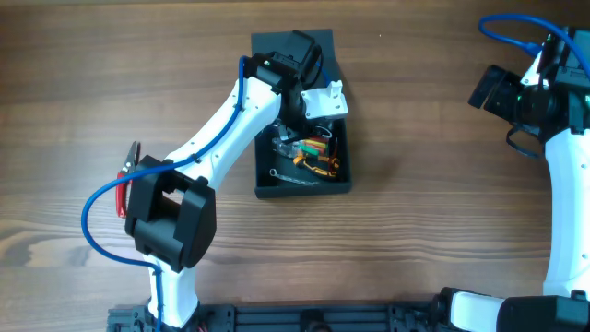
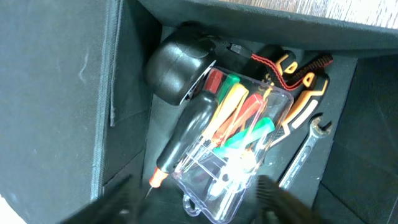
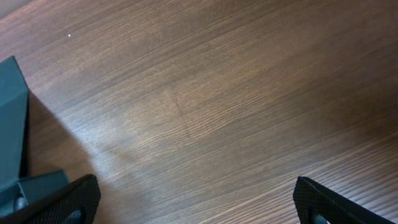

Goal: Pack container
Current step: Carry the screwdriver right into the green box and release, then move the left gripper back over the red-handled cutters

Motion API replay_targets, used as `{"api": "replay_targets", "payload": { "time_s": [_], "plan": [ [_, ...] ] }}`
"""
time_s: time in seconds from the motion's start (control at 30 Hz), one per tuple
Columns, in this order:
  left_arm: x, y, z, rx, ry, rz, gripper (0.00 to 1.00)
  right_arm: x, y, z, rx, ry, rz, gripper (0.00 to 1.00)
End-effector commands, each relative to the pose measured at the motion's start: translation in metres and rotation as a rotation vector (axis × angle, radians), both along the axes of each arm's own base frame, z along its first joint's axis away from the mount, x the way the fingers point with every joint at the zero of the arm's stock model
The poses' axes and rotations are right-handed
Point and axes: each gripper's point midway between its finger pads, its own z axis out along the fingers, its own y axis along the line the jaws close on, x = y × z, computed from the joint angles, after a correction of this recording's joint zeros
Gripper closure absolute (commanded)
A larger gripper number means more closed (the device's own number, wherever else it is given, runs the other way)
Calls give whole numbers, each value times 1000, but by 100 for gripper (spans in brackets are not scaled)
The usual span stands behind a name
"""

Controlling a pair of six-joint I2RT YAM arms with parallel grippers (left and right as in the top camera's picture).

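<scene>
The container (image 1: 265, 183) is a dark teal-grey box in the middle of the table, its flap lid (image 1: 277, 44) folded open at the back. It also shows in the left wrist view (image 2: 56, 93). Inside lie a clear plastic case of coloured screwdrivers (image 2: 239, 140), a black-handled screwdriver with an orange tip (image 2: 180, 140), a black rounded object (image 2: 177, 62), an orange-and-black tool (image 2: 301, 87) and a steel wrench (image 2: 305, 155). My left gripper (image 2: 196, 202) is open just above the clear case, its fingers either side of it. My right gripper (image 3: 199, 205) is open and empty over bare wood at the far right.
A red-handled tool (image 1: 123, 189) lies on the table at the left, partly under my left arm's black joint. My left arm (image 1: 221, 120) stretches across the container's left wall. A corner of the container (image 3: 12, 124) shows in the right wrist view.
</scene>
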Motion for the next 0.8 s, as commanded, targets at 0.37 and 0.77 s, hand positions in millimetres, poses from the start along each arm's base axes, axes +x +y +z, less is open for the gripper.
{"api": "replay_targets", "payload": {
  "time_s": [0.37, 0.77],
  "plan": [
    [22, 41, 85, -49, -141, 473, 5, -1, -4, -4, -19, 14, -7, 0],
    [-33, 276, 189, -187, -139, 1557, 0, -1, -4, -3, -19, 12, -8, 0]
  ]
}}
